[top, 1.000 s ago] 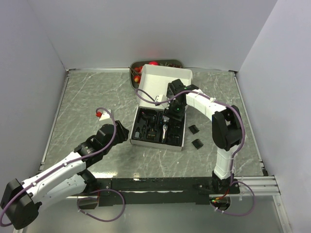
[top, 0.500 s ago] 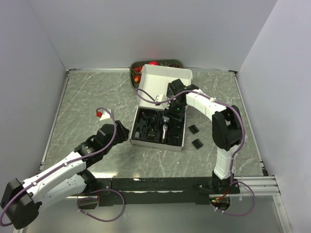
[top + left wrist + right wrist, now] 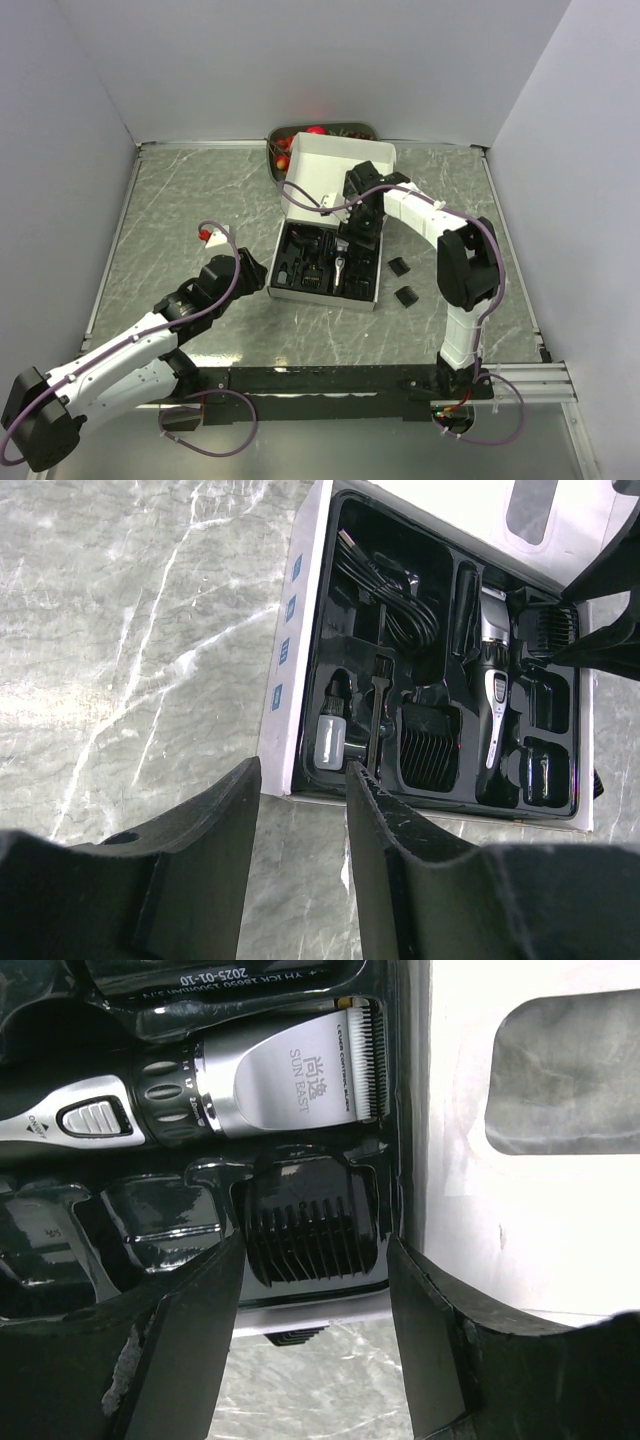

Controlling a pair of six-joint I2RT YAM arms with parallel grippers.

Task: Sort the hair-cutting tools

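Observation:
A white box holds a black insert with the hair-cutting tools. The black-and-silver clipper lies in its slot; it also shows in the left wrist view. A black comb guard sits in the compartment below the clipper head. My right gripper is open and empty, its fingers either side of that guard; in the top view it hovers over the box's right back part. Another guard sits in the insert. Two comb guards lie on the table right of the box. My left gripper is open and empty by the box's near left edge.
A grey tray of fruit stands behind the box against the back wall. A small red-and-white piece is part of my left wrist. A coiled black cable fills the insert's back left compartment. The box lid stands open.
My right gripper has shifted slightly over the box's back right compartment. The left arm has not moved.

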